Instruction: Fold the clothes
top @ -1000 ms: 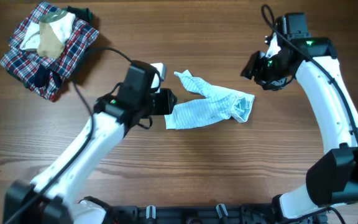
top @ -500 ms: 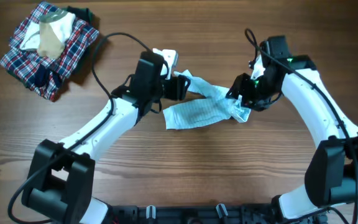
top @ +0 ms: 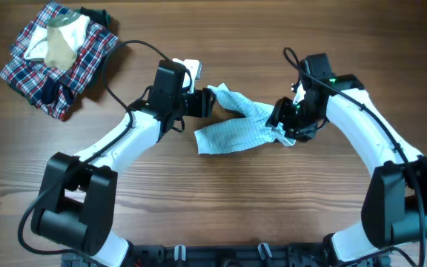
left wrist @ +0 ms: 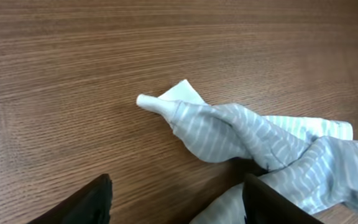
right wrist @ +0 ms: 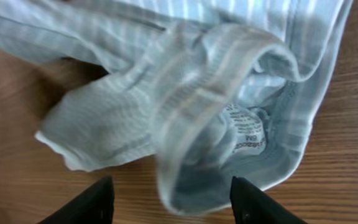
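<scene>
Within the last second both arms close in on the garment (top: 237,127), which lies crumpled and half twisted mid-table (top: 213,211), much as it did before. The left gripper (top: 206,102) comes down beside the twisted upper-left tip, and the right gripper (top: 282,126) comes in from well off to the upper right to hang over the bunched right end, where an inside label (right wrist: 248,134) shows. In the wrist views the left fingers (left wrist: 86,202) and the right fingers (right wrist: 82,205) are spread, with cloth ahead of them and nothing pinched. No fold is made yet. This looks like the approach to take both ends, probably to pull the twist out and lay the cloth flat first.
</scene>
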You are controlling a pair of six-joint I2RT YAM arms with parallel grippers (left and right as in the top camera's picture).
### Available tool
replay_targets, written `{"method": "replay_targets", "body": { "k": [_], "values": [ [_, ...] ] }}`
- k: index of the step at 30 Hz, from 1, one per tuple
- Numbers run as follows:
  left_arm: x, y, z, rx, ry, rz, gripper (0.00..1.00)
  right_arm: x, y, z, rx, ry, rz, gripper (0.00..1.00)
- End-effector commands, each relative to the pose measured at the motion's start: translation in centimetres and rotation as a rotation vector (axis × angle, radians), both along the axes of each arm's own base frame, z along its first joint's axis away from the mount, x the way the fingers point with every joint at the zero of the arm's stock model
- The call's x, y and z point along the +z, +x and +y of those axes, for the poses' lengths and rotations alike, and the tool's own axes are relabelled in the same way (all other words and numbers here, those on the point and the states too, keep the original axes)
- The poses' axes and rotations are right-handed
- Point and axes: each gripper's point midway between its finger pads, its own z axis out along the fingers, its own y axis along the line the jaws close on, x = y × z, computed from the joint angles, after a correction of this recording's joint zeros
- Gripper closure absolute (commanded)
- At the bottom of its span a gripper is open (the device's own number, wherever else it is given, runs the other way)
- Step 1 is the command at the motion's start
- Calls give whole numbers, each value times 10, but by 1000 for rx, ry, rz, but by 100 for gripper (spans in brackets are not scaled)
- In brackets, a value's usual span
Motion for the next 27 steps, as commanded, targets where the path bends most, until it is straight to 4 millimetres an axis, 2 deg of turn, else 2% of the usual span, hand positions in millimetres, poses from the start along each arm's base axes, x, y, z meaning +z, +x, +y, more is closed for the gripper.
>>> {"method": "replay_targets", "body": {
  "k": [1, 5, 8, 13, 17, 22, 25, 27],
  "values": [
    [0, 4, 2, -7, 17, -17, 31, -14, -6, -4, -15, -27, 25, 58],
    [0, 4, 2, -7, 17, -17, 30, -15, -8, -4, -15, -22, 32, 96],
    [-1, 3, 2, -7, 20, -11, 30, -16, -16, -6, -15, -32, 65, 96],
    [-2, 2, 3, -7, 23, -5, 30, -14, -49, -17, -14, -86, 198, 96],
    [-2, 2, 3, -7, 23, -4, 30, -3, -80, -45, -17, -238, 284, 96],
    [-2, 2, 3, -7, 23, -4, 30, 12, -91, -56, -37, -293, 280, 96],
    [-2, 2, 3, -7, 23, -4, 30, 6, -100, -57, -32, -293, 310, 95],
    [-2, 2, 3, -7, 23, -4, 30, -5, -118, -60, -27, -305, 365, 96]
  ]
}}
